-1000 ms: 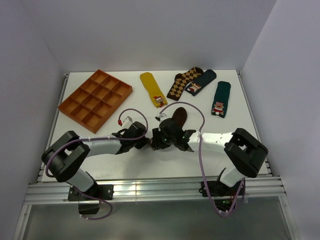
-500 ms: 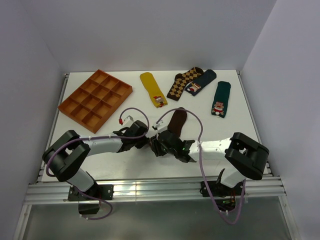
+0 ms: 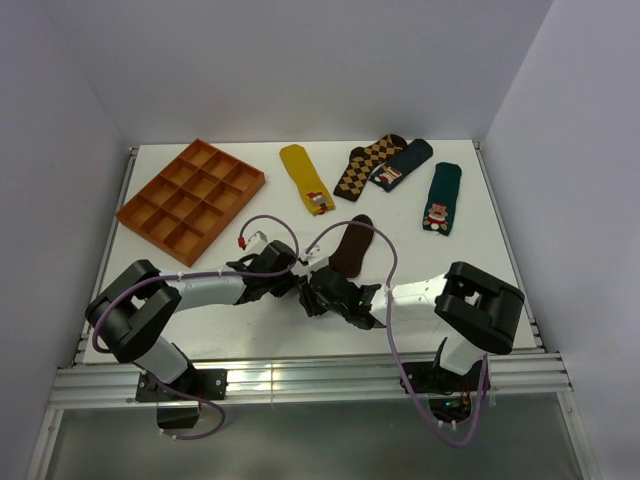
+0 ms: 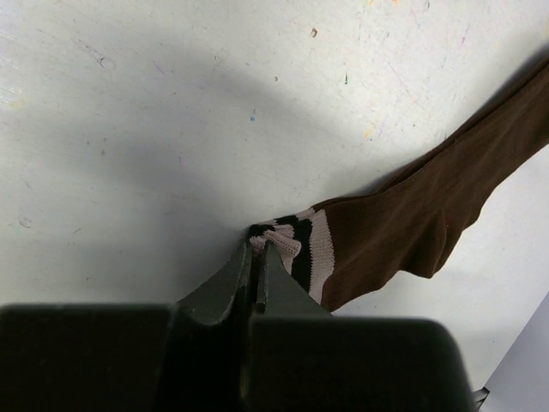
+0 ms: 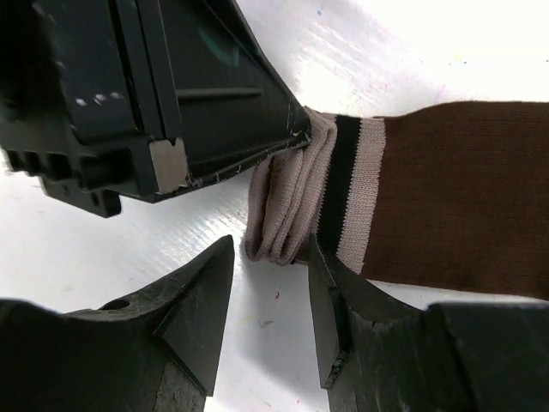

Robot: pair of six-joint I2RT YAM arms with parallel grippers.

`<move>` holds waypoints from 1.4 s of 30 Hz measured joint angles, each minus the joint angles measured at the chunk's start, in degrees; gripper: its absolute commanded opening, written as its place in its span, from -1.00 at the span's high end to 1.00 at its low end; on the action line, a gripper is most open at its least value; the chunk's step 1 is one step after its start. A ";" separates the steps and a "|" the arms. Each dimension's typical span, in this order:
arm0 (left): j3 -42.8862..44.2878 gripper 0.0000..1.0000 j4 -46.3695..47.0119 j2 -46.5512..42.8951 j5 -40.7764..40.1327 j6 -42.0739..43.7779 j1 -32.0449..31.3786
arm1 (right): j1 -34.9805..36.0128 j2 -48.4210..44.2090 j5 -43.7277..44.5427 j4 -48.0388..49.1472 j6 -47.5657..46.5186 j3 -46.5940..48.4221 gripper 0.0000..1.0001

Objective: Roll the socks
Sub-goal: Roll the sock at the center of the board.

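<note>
Tightly, the left gripper [image 4: 257,251] clamps a bunched corner of the striped cuff of the brown sock [image 4: 412,215], its two fingers pressed together on the cream-and-black band. Facing it, the right gripper [image 5: 266,296] has its fingers spread and grasps nothing. The folded edge of the cuff sits just at the mouth of that gap (whether a fingertip brushes the fabric, I cannot tell).

From the cuff the sock lies flat on the white table [image 3: 480,250], its foot stretching away toward the far side with the toe near the table's middle. Both arms reach inward and meet low over the near centre.

Well apart from the grippers, an orange divided tray [image 3: 190,195] sits at the far left. A mustard sock [image 3: 303,175], a diamond-patterned sock [image 3: 365,165] touching a dark blue sock [image 3: 403,163], and a green sock [image 3: 441,197] lie along the far side.
</note>
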 measured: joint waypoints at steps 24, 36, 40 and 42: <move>-4.61 -0.02 0.11 -5.62 -2.67 -1.90 0.00 | -7.96 1.31 -10.49 1.29 10.49 -0.48 1.00; -10.97 -0.13 5.60 -11.30 -2.73 -2.75 0.02 | -23.15 8.61 -38.07 23.26 31.45 -9.18 1.00; -11.06 -0.12 8.31 -9.94 -1.81 -1.73 0.02 | -25.88 15.26 -44.87 34.95 41.03 -10.93 1.00; -11.06 -0.11 9.73 -9.16 -1.40 -1.42 0.02 | -26.21 17.42 -46.88 38.62 44.50 -11.61 1.00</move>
